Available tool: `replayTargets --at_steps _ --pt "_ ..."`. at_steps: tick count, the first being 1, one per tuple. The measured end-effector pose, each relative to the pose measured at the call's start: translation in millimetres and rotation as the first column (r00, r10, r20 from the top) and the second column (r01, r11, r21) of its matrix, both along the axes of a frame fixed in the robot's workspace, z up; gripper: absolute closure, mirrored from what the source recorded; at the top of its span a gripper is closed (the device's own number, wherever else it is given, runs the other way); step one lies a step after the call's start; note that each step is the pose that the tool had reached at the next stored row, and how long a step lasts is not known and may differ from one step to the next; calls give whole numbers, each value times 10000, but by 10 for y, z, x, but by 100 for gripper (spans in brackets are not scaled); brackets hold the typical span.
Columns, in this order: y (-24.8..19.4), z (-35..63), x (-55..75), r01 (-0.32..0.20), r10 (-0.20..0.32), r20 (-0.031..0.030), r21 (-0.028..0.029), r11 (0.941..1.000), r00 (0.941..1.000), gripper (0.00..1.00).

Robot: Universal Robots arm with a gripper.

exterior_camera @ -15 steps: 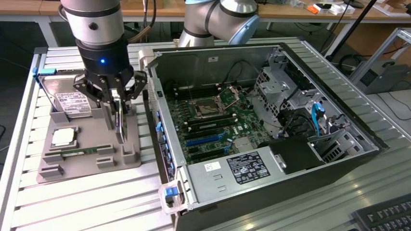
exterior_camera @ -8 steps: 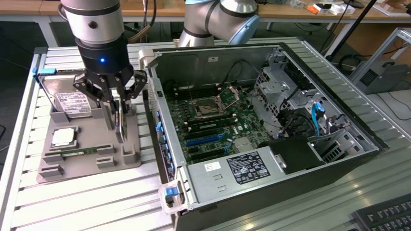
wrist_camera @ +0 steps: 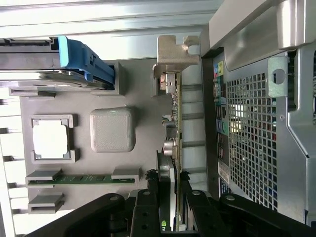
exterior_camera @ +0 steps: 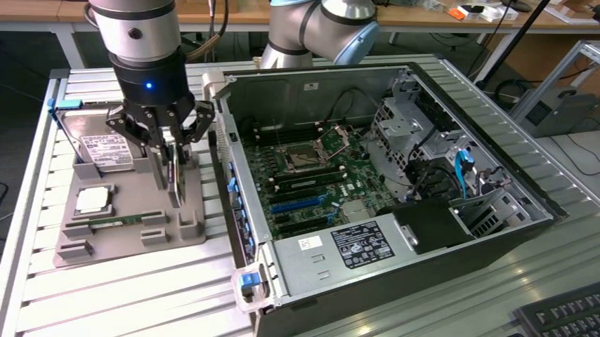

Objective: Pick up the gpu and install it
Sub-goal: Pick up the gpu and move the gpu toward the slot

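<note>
A matte-grey moulded plastic tray (exterior_camera: 131, 242) lies on the ribbed silver table (exterior_camera: 122, 295). In the tray, the gpu (wrist_camera: 175, 113) shows a green board edge and a silver bracket. The gripper (exterior_camera: 173, 147) above it is black with a blue light. Also on the tray are a silver, white-labelled hard drive (exterior_camera: 105, 151) and a green memory stick (wrist_camera: 81, 178). Beside the tray, the grey computer case (wrist_camera: 296, 123) has a square-grid perforated panel.
</note>
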State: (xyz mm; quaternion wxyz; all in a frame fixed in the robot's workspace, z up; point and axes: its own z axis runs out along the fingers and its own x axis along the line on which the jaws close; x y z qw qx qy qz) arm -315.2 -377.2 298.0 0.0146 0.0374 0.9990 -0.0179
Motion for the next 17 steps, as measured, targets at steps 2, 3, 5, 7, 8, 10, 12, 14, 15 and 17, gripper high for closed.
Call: replayTargets --at_steps 2,3,5,7,8,10,12,14,15,17 --pt "0 4 0 0 0 1 0 10000 10000 73" --pt "0 7 0 0 0 0 0 10000 10000 73" --pt "0 13 0 0 0 0 0 10000 10000 73" --pt "0 18 0 0 0 1 0 10000 10000 73" --pt "0 23 0 0 0 0 0 10000 10000 73" --pt "0 28 0 0 0 0 0 10000 10000 73" --pt "0 32 0 0 0 1 0 10000 10000 73" --pt "0 37 0 0 0 0 0 10000 10000 73" --pt "0 42 0 0 0 0 0 10000 10000 73" --pt "0 49 0 0 0 1 0 10000 10000 73"
